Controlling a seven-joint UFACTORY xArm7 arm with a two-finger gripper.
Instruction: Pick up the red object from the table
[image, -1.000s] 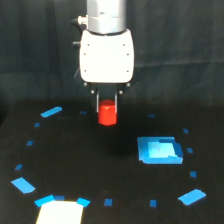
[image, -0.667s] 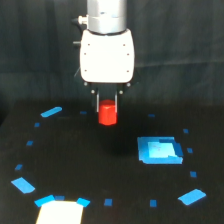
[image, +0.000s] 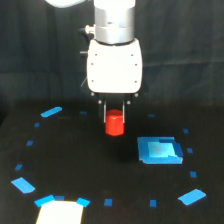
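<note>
Your pincer (image: 114, 116) hangs straight down from the white wrist housing (image: 114, 66), its two thin dark fingers (image: 104, 114) standing narrow on either side of the red object (image: 114, 125) and closed against its upper part. The black tabletop (image: 75, 165) fills the lower half of the view, dotted in a rough ring with small blue tape marks (image: 51, 111). A light-blue square patch (image: 160, 150) lies just beside the red object, toward the exterior view's right and a little nearer the camera. A pale rectangle (image: 60, 212) shows at the bottom edge.

The red object is a small, plain, bright red-orange upright cylinder, about as wide as the gap between the fingers. You cannot tell from this view whether its base touches the tabletop or sits just above it.

Against the picture a second ago, the arm, the pincer and the red object have shifted a little toward the view's right and lower in the picture; nothing else on the tabletop has shifted.
</note>
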